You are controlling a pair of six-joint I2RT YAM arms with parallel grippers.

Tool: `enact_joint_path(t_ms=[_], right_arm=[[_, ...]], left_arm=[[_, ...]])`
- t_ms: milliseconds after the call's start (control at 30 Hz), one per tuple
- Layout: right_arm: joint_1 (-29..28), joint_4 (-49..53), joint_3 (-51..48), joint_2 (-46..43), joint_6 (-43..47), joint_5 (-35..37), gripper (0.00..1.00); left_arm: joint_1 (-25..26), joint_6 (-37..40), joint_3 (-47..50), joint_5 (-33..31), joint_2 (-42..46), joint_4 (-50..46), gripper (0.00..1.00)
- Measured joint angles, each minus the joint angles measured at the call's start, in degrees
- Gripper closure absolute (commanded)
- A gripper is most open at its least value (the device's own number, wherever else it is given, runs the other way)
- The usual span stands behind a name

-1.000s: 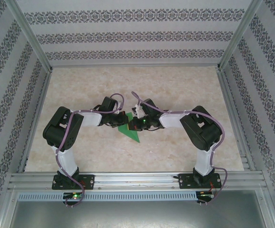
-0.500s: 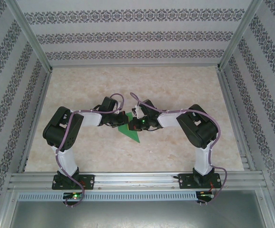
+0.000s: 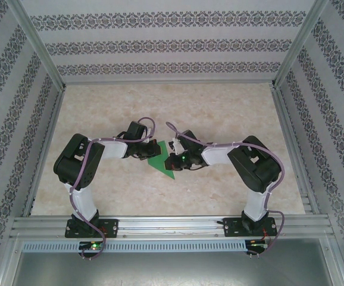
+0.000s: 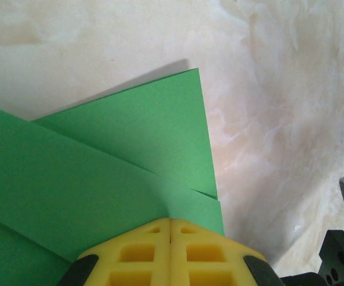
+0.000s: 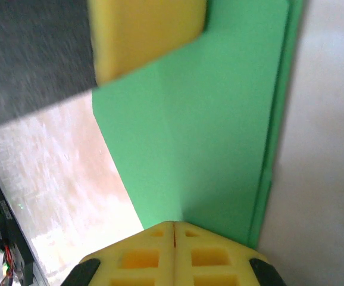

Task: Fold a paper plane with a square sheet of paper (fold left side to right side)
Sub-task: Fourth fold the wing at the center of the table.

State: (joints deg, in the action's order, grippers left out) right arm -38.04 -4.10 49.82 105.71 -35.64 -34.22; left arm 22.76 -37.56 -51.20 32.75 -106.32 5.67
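The table (image 3: 231,113) is pale, like stone. Walls (image 3: 160,44) with a pattern stand along its far, left and right edges. There is lots of open table to move in: the whole far half, both sides, and a strip by the near edge. The two arms bend in and meet in the middle of the table.

The green paper (image 3: 162,163) lies flat there, between the two arms. The left fingers (image 3: 150,156) come at it from the left edge's side and the right fingers (image 3: 172,161) from the right edge's side. They are very close to each other, with the paper under them.

In the left wrist view, the left fingers (image 4: 160,231) are yellow and pressed tight together. Their tips sit on the green paper (image 4: 130,149). I cannot tell if any paper is pinched between them.

In the right wrist view, the right fingers (image 5: 163,233) are also pressed tight together, with their tips on the green paper (image 5: 219,119). A yellow left finger (image 5: 148,36) rests on the paper's other end.

The paper is bright green and folded. From above it looks like a triangle with its sharp point toward the near edge. Up close, flaps lie over each other with straight creases.
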Motion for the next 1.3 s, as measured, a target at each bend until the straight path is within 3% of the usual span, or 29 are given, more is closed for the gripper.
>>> enact_joint_path(t_ms=[600,800,1033,1300], right_arm=[[0.02,7.06,-5.20,-6.21,3.13,-0.15,1.00],[0.07,10.82,-7.41,-8.98,4.44,-0.81,0.99],[4.57,14.08,-8.50,-14.78,6.71,-1.79,0.78],[8.66,13.60,-1.46,-11.39,13.27,-4.39,0.58]], left_arm=[[0.00,0.02,-0.22,-0.20,0.20,-0.42,0.96],[-0.07,-0.02,-1.40,-1.11,0.20,-2.19,0.90],[-0.76,-0.39,-2.60,-1.55,3.78,-2.73,0.79],[-1.05,1.27,-0.94,-6.14,18.91,-3.41,0.66]])
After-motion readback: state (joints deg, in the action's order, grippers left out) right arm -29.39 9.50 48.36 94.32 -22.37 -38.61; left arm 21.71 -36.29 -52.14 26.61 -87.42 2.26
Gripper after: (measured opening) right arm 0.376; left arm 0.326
